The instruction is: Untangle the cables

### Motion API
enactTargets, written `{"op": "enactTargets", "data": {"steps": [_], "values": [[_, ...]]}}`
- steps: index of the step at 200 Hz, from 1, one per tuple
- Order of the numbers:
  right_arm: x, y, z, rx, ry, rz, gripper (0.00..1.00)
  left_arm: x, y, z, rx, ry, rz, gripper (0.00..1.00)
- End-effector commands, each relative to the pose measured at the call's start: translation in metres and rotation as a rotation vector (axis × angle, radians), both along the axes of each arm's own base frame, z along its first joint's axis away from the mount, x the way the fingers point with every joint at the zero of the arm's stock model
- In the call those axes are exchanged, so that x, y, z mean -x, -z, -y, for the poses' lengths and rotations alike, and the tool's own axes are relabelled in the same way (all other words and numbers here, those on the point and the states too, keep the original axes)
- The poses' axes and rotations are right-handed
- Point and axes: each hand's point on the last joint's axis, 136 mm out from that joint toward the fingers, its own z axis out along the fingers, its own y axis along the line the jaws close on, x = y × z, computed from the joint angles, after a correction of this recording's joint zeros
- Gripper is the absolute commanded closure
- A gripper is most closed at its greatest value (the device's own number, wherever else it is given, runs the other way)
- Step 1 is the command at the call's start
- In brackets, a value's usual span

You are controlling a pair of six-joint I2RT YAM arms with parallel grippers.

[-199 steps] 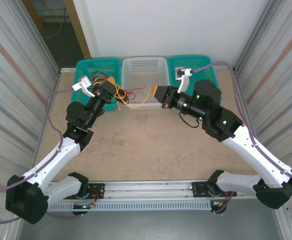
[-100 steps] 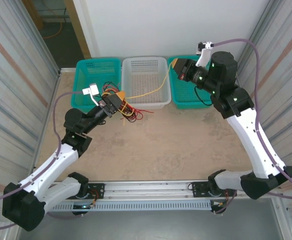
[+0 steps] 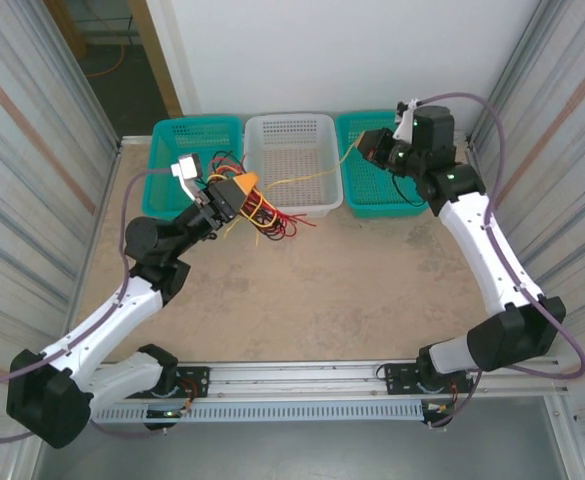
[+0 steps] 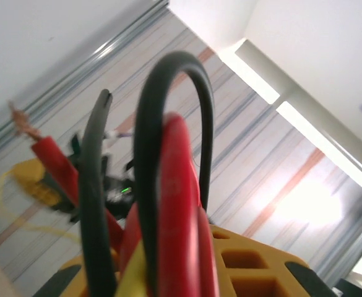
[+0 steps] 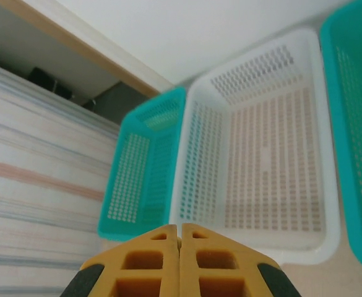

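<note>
Two arms, one knot: from my remote station, the top camera shows the left gripper [image 3: 240, 190] raised above the sandy table [image 3: 302, 300], just in front of the white basket [image 3: 290, 150]. Its jaws are clamped on the cables [image 3: 267, 215], a bundle of red, black and yellow loops that spills below and to the right of the fingers.

On the left wrist camera, a black loop and a fat red strand of that bundle [image 4: 174, 185] rise straight out from between the orange fingers [image 4: 249, 266] (so close to the lens that they blur).

Across the workspace, the right gripper [image 3: 362, 148] hangs over the inner edge of the right-hand teal basket [image 3: 372, 190]. The yellow cable [image 3: 312, 177] runs from its tip in a shallow sag across the white basket and back into the bundle. I read this gripper as pinched on that strand.

My right wrist camera shows its two orange pads [image 5: 143, 266] pressed flat together, with the white basket [image 5: 261, 154] and the left-hand teal basket [image 5: 137, 179] below; the thin wire itself I cannot make out there.
</note>
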Motion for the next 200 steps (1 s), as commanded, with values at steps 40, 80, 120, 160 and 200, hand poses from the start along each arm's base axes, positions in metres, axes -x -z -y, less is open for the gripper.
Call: {"op": "enactTargets", "data": {"steps": [40,80,120,160,200], "values": [[0.014,0.086,-0.083,-0.043,-0.109,-0.118,1.00,0.046,-0.117,-0.028,0.266,0.019,0.250,1.00],[0.064,0.123,-0.157,-0.096,-0.250,-0.174,1.00,0.016,-0.139,-0.047,0.242,-0.251,0.288,1.00],[0.147,0.138,-0.200,-0.037,-0.395,-0.172,1.00,-0.022,-0.140,-0.066,0.138,-0.555,0.299,1.00],[0.212,0.097,-0.199,0.069,-0.483,-0.019,1.00,-0.083,-0.112,-0.106,0.084,-0.812,0.169,1.00],[0.256,0.024,-0.194,0.146,-0.589,0.201,1.00,-0.137,-0.070,-0.152,0.080,-0.954,0.006,1.00]]}}
